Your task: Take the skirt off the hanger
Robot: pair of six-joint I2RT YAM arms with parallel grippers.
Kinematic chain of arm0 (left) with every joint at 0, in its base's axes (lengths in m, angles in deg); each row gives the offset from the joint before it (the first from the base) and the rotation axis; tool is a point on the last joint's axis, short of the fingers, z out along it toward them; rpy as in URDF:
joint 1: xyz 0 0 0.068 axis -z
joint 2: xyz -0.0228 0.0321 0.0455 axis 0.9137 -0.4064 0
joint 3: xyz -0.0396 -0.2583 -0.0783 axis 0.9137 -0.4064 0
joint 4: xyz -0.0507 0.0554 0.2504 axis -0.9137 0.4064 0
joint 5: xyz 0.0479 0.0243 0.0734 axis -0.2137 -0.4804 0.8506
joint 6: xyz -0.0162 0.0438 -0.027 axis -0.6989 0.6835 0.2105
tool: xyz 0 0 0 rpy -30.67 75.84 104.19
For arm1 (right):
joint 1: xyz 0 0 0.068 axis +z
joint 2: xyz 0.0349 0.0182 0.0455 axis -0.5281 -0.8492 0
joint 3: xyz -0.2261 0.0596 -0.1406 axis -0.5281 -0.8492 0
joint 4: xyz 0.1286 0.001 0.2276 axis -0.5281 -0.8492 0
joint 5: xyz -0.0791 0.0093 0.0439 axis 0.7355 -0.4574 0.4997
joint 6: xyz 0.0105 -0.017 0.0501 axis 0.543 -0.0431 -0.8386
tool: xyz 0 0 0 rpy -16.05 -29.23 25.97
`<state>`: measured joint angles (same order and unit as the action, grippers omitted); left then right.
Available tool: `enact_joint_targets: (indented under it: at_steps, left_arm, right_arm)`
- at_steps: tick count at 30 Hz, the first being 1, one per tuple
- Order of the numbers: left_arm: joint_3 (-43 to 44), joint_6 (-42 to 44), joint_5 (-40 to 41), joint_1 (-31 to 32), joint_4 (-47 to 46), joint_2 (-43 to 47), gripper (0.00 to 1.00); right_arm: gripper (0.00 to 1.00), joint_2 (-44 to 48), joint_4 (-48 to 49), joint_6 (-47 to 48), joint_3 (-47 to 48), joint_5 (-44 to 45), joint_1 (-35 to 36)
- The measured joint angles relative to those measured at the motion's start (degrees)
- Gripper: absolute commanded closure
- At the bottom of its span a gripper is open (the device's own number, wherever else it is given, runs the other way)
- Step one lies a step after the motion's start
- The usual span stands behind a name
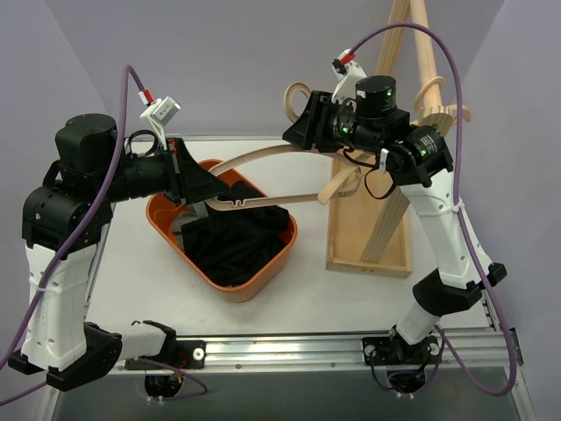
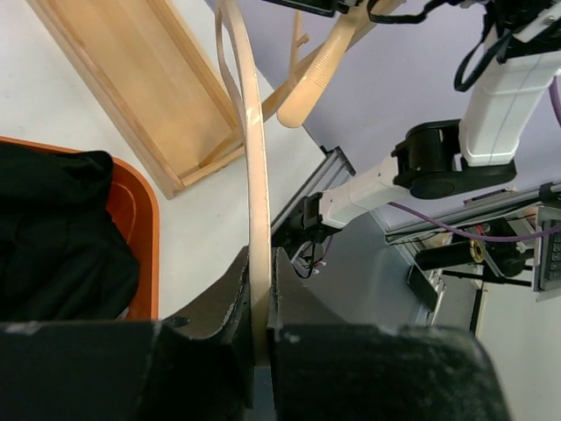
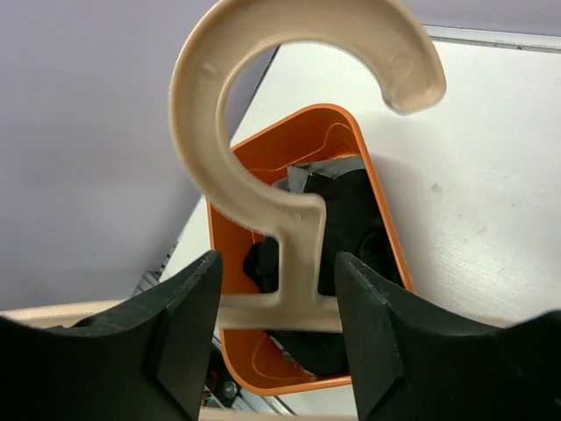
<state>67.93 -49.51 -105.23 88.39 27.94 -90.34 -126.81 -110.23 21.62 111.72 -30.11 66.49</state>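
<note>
The left gripper [image 2: 260, 289] is in plain sight in the overhead view, at the hanger's end. Its wrist camera shows the fingers pressed together on the thin edge of the wooden hanger [image 2: 257, 175], which runs straight ahead of them and leaves the frame at the top. Below and just beside these fingers sits the orange basin [image 1: 162, 224], with the black skirt [image 1: 232, 241] heaped inside. The hanger's lower bar is held in the air, well above the skirt. In the left wrist view the basin is cut off at the frame's edge.

The right gripper [image 3: 276, 289] stands spread, a finger on each side of the neck under the hook [image 3: 298, 22], with a gap showing on both sides. Its wrist view looks past the hook down into the basin. Behind this gripper stands a wooden rack [image 1: 351, 224], its poles partly covered by the arm.
</note>
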Motion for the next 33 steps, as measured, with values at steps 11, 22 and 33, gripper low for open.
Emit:
enact_joint_targets:
  at_steps: [11, 22, 33]
  left_arm:
    - [-1.46, 1.9, 2.91, 0.04, -1.4, -0.15, 0.98]
    - [-4.2, 3.48, 1.75, 0.04, -9.14, -1.44, 0.98]
    - [-10.05, -1.46, -3.87, 0.37, -28.35, -5.68, 0.98]
  right_arm:
    - [0.26, 0.02, -0.63, -0.2, 1.25, -0.72, 0.0]
    - [0.32, 7.76, 8.17, -2.73, -1.14, -7.08, 0.0]
    - [0.75, 18.64, 15.28, -4.44, -10.47, -12.35, 0.0]
